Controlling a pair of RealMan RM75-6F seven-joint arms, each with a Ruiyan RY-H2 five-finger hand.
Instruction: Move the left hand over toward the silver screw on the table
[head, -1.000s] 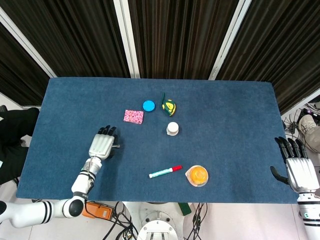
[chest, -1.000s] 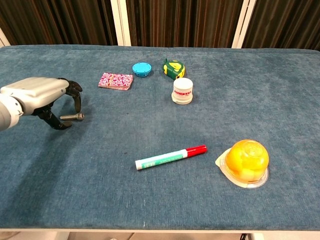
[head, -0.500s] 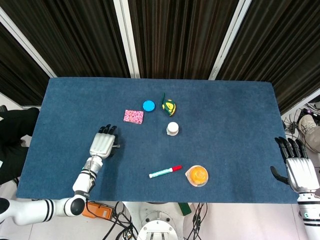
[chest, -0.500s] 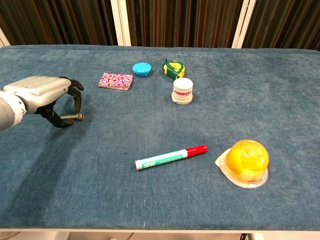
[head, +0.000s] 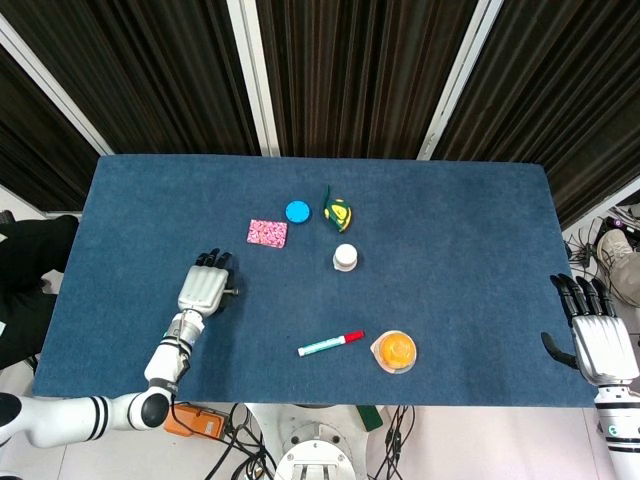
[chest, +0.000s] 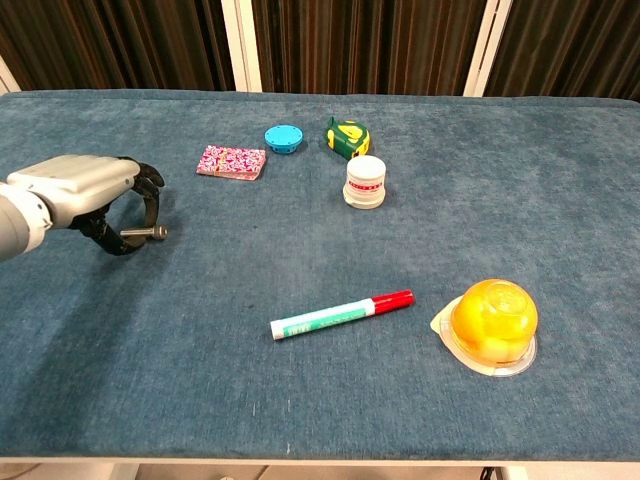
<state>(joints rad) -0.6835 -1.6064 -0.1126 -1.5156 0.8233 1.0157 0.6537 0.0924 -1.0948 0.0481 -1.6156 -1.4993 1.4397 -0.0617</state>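
Note:
The silver screw (chest: 147, 233) lies on the blue table (chest: 300, 400) at the left, its head pointing right. My left hand (chest: 85, 185) arches over its left end, with fingers curved down behind it and the thumb in front. The screw rests on the cloth and I see no grip on it. In the head view the left hand (head: 204, 288) covers most of the screw (head: 233, 292), so only its tip shows. My right hand (head: 600, 340) hangs beyond the table's right edge, fingers spread and holding nothing.
A pink patterned pad (chest: 232, 161), a blue cap (chest: 284, 137), a green-yellow tape measure (chest: 346, 137) and a white jar (chest: 365, 182) stand at the back middle. A green-red marker (chest: 341, 313) and an orange jelly cup (chest: 492, 322) lie near the front.
My left hand has stayed about where it was over the screw. The screw stays about where it was. The right hand has not moved.

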